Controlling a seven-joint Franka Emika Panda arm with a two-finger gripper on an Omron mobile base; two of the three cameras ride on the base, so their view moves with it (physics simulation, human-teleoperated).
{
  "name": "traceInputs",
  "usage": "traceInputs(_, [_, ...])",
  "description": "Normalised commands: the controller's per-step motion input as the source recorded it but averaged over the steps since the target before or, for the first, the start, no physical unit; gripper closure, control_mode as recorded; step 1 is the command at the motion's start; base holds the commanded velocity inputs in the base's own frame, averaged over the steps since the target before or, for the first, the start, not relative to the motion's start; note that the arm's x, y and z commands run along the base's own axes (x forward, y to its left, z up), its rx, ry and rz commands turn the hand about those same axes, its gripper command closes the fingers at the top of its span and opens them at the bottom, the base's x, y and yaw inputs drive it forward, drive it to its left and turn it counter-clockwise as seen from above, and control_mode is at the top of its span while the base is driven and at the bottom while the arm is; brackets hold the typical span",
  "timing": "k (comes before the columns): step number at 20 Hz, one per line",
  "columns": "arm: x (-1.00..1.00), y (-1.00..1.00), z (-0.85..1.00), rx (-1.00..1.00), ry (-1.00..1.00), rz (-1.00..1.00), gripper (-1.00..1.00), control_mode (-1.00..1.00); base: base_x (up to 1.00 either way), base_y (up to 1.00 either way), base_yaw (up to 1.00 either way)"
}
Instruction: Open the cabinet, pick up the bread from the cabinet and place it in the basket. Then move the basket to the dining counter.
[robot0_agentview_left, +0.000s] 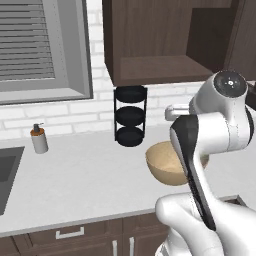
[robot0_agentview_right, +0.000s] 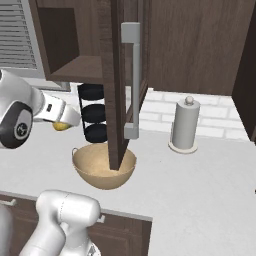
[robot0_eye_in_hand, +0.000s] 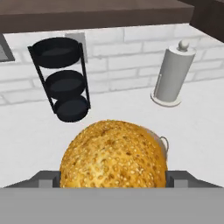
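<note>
Landmark: you are taking the basket (robot0_agentview_right: 104, 171) as the reference for every place below.
Risk, drop: you are carrying the bread (robot0_agentview_right: 61, 126) above and just to the camera-left of the basket in the right base view; letting go here would likely land it on the rim or on the grey counter (robot0_agentview_left: 90, 180) beside it, since it is not yet over the middle.
Risk, door: the cabinet (robot0_agentview_left: 160, 45) is standing open, and its door (robot0_agentview_right: 116, 85) is hanging edge-on right over the basket; a careless swing could be clipping that door or its silver bar handle (robot0_agentview_right: 133, 80).
Risk, later lift: the same door is overhanging the basket, so you may be snagging it when lifting the basket out.
Gripper: the gripper (robot0_agentview_right: 64, 123) is hovering up and to the left of the basket, in front of the black rack (robot0_agentview_right: 93, 119).
Fingers: you are clamping them on the bread, spread about as wide as the bun, one tip on each side of it in the hand view (robot0_eye_in_hand: 113, 162).
Neighbours: the paper towel roll (robot0_agentview_right: 184, 125) is standing well to the right of the basket; the soap bottle (robot0_agentview_left: 39, 138) is sitting far to its left.
</note>
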Motion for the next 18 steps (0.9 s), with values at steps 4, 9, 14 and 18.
traceInputs(4, [0.32, -0.01, -0.84, -0.03, 0.24, 0.00, 1.00, -1.00, 0.00, 0.00, 0.00])
traceInputs(9, [0.56, -0.06, -0.81, -0.02, 0.22, -0.03, 1.00, -1.00, 0.00, 0.00, 0.00])
traceInputs(14, [0.54, -0.10, -0.44, 0.13, 0.20, 0.01, 1.00, -1.00, 0.00, 0.00, 0.00])
traceInputs(18, [0.40, -0.13, -0.43, 0.20, 0.21, 0.01, 1.00, -1.00, 0.00, 0.00, 0.00])
